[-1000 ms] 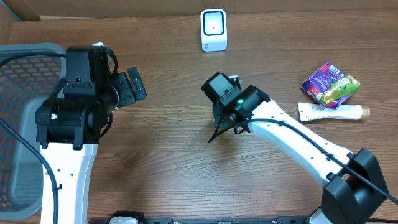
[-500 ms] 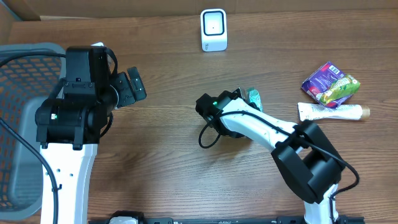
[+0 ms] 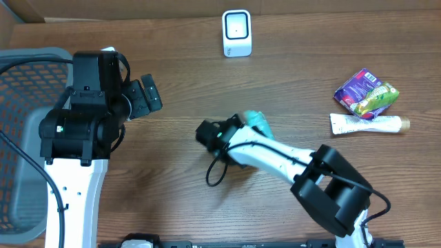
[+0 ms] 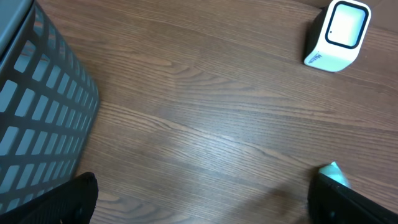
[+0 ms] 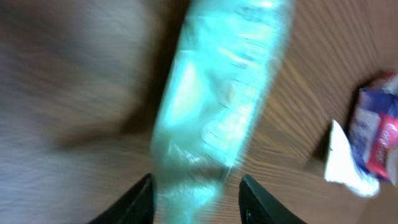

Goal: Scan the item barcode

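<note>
**DESK:** What sits at the far left?

**PHOTOGRAPHER:** A grey mesh basket [image 3: 21, 145] at the edge of the bench [image 3: 172, 200], likely the drop for scanned goods. Beside it the left arm [image 3: 76, 131] hangs over bare wood. The left jaws are spread wide and hold nothing. It looks parked aside to give the other arm room.

**DESK:** And the scanner?

**PHOTOGRAPHER:** The white scanner [image 3: 236, 32] stands upright at the back, centre, with its window facing up. An item has to be brought over it.

**DESK:** Where is the item?

**PHOTOGRAPHER:** The teal packet [image 3: 258, 122] is mid-bench, well short of the scanner. It sits at the tip of the right arm [image 3: 275, 155], which is folded low and reaches leftward. The wrist view shows the packet running lengthwise between the right jaws, with one of the fingers [image 5: 140, 199] on each side. That view is smeared, so I cannot tell whether they pinch the packet or sit loose around it.

**DESK:** Barcode showing?

**PHOTOGRAPHER:** None that I can make out. My reading is that no scan has happened yet. The packet needs its printed side turned to the window.

**DESK:** Far right?

**PHOTOGRAPHER:** A purple pouch [image 3: 355, 86] and a green packet [image 3: 382, 100] touching it, with a white tube [image 3: 365, 124] just below. All three wait well apart from the action.
</note>
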Controlling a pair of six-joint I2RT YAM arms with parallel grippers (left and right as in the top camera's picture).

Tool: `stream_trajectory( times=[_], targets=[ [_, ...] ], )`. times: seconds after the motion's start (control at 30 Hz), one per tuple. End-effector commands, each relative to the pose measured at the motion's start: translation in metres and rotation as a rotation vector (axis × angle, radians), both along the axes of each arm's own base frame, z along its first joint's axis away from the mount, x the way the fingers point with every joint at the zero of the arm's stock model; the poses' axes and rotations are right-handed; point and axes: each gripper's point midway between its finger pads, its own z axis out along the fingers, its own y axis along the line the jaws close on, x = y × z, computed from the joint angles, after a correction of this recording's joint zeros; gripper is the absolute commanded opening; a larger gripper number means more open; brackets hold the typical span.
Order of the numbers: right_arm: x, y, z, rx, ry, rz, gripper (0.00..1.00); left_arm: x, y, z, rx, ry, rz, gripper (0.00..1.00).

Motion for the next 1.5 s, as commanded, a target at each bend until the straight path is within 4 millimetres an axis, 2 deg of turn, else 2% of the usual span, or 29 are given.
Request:
stream_trajectory(
  times=[0.0, 0.07, 0.17, 0.27, 0.37, 0.53, 0.57, 0.6, 0.63, 0.7, 0.77, 0.87, 1.17, 1.3, 1.37, 1.47],
  targets=[
    [-0.009, 0.021, 0.004, 0.057, 0.01, 0.04, 0.45, 0.001, 0.003, 0.002, 0.003, -0.006, 0.017, 1.0],
    [-0.016, 0.029, 0.001, 0.076, 0.029, 0.054, 0.51, 0.001, 0.003, 0.002, 0.003, -0.006, 0.017, 1.0],
    [-0.025, 0.038, -0.003, 0.121, 0.073, 0.055, 0.51, 0.001, 0.003, 0.002, 0.003, -0.006, 0.017, 1.0],
    [-0.024, 0.046, 0.005, 0.188, 0.103, 0.02, 0.59, 0.001, 0.003, 0.002, 0.003, -0.006, 0.017, 1.0],
    [-0.008, 0.053, 0.027, 0.307, 0.093, -0.058, 0.63, 0.001, 0.003, 0.002, 0.003, -0.006, 0.017, 1.0],
    [0.033, 0.054, 0.076, 0.585, 0.094, -0.195, 0.63, 0.001, 0.003, 0.002, 0.003, -0.006, 0.017, 1.0],
    [0.04, 0.051, 0.082, 0.636, 0.102, -0.222, 0.62, 0.001, 0.003, 0.002, 0.003, -0.006, 0.017, 1.0],
    [0.049, 0.045, 0.087, 0.679, 0.108, -0.253, 0.49, 0.001, 0.003, 0.002, 0.003, -0.006, 0.017, 1.0],
    [0.055, 0.038, 0.088, 0.702, 0.11, -0.279, 0.32, 0.001, 0.003, 0.002, 0.003, -0.006, 0.017, 1.0],
    [0.064, 0.026, 0.087, 0.734, 0.122, -0.327, 0.18, 0.001, 0.003, 0.002, 0.003, -0.006, 0.017, 1.0],
    [0.069, 0.018, 0.082, 0.766, 0.146, -0.368, 0.09, 0.001, 0.003, 0.002, 0.003, -0.006, 0.017, 0.99],
    [0.069, 0.018, 0.072, 0.835, 0.212, -0.423, 0.04, 0.001, 0.003, 0.002, 0.003, -0.006, 0.017, 1.0],
    [0.05, 0.03, 0.009, 0.859, 0.321, -0.593, 0.04, 0.001, 0.003, 0.002, 0.003, -0.006, 0.017, 1.0],
    [0.05, 0.019, -0.021, 0.791, 0.27, -0.73, 0.04, 0.001, 0.003, 0.002, 0.003, -0.006, 0.017, 1.0],
    [0.052, 0.017, -0.03, 0.788, 0.26, -0.757, 0.04, 0.001, 0.003, 0.002, 0.003, -0.006, 0.017, 1.0],
    [0.055, 0.023, -0.033, 0.819, 0.276, -0.742, 0.04, 0.001, 0.003, 0.002, 0.003, -0.006, 0.017, 1.0]
  ],
)
